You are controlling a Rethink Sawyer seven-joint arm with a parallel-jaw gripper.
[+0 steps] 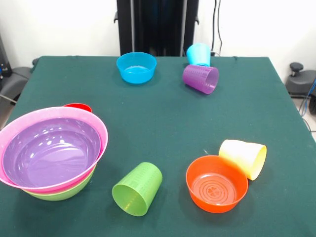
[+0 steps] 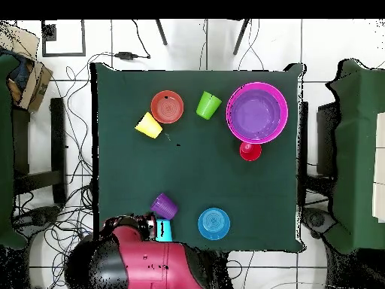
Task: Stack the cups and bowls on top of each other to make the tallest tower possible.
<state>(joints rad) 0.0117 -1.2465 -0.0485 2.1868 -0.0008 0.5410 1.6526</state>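
The tower (image 1: 49, 153) stands at the front left: a purple bowl (image 1: 52, 148) nested in a pink bowl (image 1: 101, 136), on a lime green bowl (image 1: 66, 192). It also shows in the overhead view (image 2: 257, 113). The lime green cup (image 1: 137, 188) lies on its side, and so does the pale yellow cup (image 1: 243, 157), which touches the orange bowl (image 1: 216, 183). The blue bowl (image 1: 136, 67), the lying purple cup (image 1: 201, 78) and the light blue cup (image 1: 198, 54) are at the far side. The gripper (image 2: 149, 226) shows only in the overhead view, dark, beside the light blue cup (image 2: 164, 229).
A small red object (image 1: 77, 106) sits just behind the pink bowl. The red and black arm (image 2: 143, 263) is drawn back over the table's edge by the base. The black pedestal (image 1: 157, 24) stands at the far edge. Cables lie on the floor around the table.
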